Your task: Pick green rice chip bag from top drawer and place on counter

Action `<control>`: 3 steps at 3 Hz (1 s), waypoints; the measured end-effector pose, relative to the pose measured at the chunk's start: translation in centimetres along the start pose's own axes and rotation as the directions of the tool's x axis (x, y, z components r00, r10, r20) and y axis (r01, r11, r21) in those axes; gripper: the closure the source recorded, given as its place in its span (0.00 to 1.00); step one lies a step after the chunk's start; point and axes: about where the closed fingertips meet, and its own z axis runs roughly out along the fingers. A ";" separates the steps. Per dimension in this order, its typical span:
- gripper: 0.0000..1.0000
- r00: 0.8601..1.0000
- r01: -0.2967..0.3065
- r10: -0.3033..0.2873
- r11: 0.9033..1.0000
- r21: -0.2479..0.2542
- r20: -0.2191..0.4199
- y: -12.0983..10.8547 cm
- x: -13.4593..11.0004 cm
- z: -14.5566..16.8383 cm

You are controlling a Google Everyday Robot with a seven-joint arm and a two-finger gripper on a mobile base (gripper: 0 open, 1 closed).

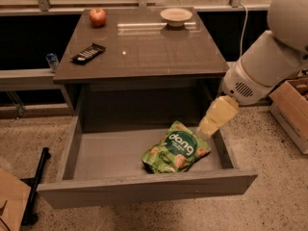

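Observation:
The green rice chip bag (pixel 176 150) lies flat on the floor of the open top drawer (pixel 106 153), right of its middle, with its "dang" lettering facing up. The counter (pixel 144 52) is the glossy grey-brown top of the cabinet behind the drawer. My gripper (pixel 211 124) hangs from the white arm (pixel 269 61) that comes in from the right. It is above the drawer's right side, just right of the bag's upper corner and a little above it. It holds nothing that I can see.
On the counter are a red apple (pixel 97 17) at the back left, a black-wrapped snack bar at the left and a shallow bowl (pixel 176 16) at the back right. A cardboard box (pixel 293 109) stands on the floor at the right. A black bar (pixel 36 182) lies on the floor at the left.

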 end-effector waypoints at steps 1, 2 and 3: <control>0.00 1.000 -0.024 0.024 1.000 0.006 0.009 -0.2 -0.2 0.2; 0.00 0.994 -0.107 0.108 0.994 -0.019 0.021 -0.2 -1.0 3.2; 0.00 0.982 -0.181 0.183 0.983 -0.036 0.057 -0.3 -2.6 7.0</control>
